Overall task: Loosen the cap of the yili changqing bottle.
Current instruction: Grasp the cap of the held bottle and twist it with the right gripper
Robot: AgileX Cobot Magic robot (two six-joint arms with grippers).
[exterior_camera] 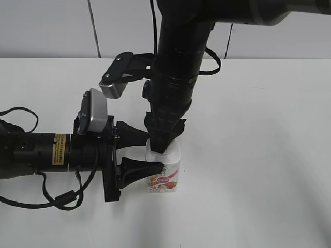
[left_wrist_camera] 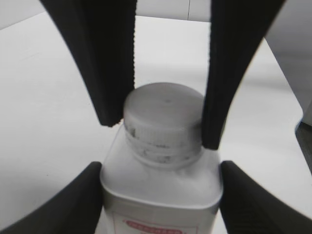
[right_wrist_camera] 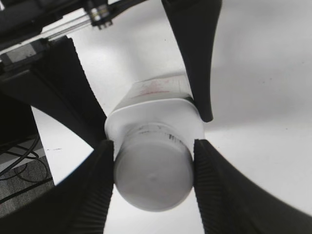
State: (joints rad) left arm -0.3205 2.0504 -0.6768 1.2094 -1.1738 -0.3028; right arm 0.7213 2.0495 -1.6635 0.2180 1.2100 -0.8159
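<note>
The yili changqing bottle (exterior_camera: 166, 178) stands upright on the white table, white with a pink-red label. It also shows in the left wrist view (left_wrist_camera: 161, 187) and the right wrist view (right_wrist_camera: 156, 109). My left gripper (exterior_camera: 155, 152) comes in from the left and is shut on the bottle's body, one finger on each side (left_wrist_camera: 161, 195). My right gripper (exterior_camera: 161, 144) comes straight down from above and is shut on the cap (right_wrist_camera: 153, 180), one finger on each side. The cap (left_wrist_camera: 163, 114) is white, round and flat-topped, and sits on the neck. In the exterior view the cap is hidden by the right gripper.
The white table (exterior_camera: 258, 155) stretches around the bottle. Black cables (exterior_camera: 31, 199) trail from the left arm at the left edge. A white wall (exterior_camera: 51, 26) runs behind the table.
</note>
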